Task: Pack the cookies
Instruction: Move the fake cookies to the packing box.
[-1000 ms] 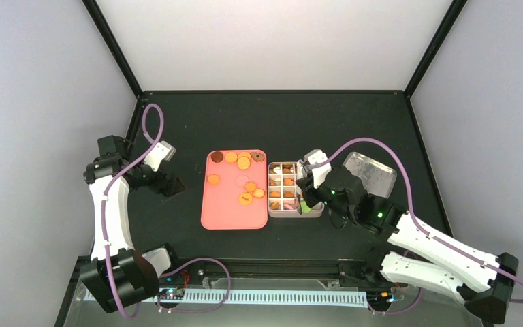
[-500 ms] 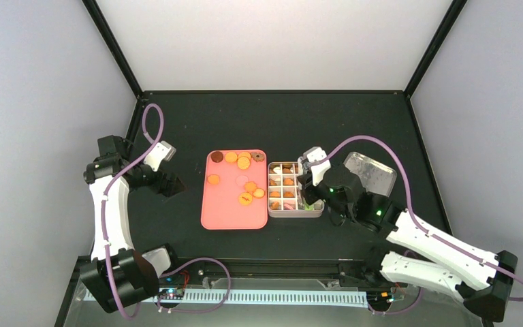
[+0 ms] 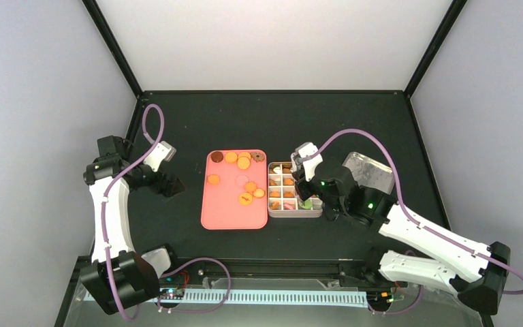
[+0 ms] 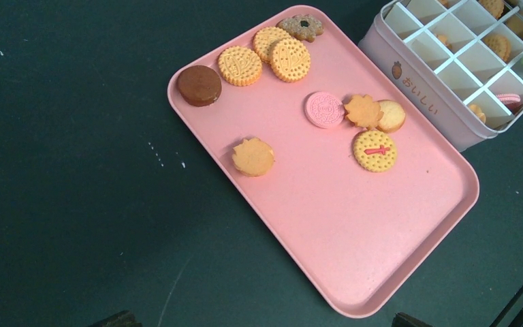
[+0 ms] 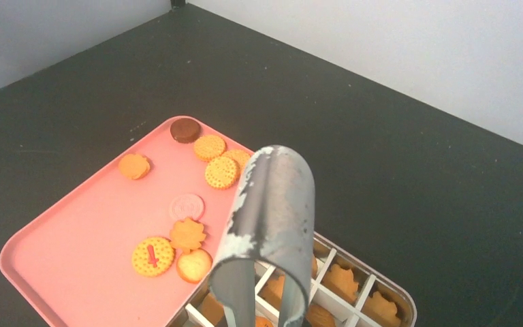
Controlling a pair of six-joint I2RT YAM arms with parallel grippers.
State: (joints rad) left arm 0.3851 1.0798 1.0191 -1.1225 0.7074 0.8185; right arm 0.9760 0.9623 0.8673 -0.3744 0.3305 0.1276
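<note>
Several cookies (image 3: 245, 178), mostly orange with one pink (image 4: 325, 109) and one dark brown (image 4: 199, 84), lie on the far half of a pink tray (image 3: 231, 211). More cookies fill compartments of the white divided box (image 3: 293, 212) right of the tray. My right gripper (image 3: 306, 189) hovers over the box's right side, shut on metal tongs (image 5: 272, 211); their bent grey end fills the right wrist view, and their tips are hidden. My left gripper (image 3: 173, 185) is open and empty, left of the tray, above the table.
A clear plastic lid (image 3: 371, 174) lies on the black table right of the box. The tray's near half (image 4: 340, 225) is bare pink. Black frame posts and grey walls enclose the table.
My right gripper with the tongs has shifted a little left and away over the box. The left arm and the tray's cookies have not moved.
</note>
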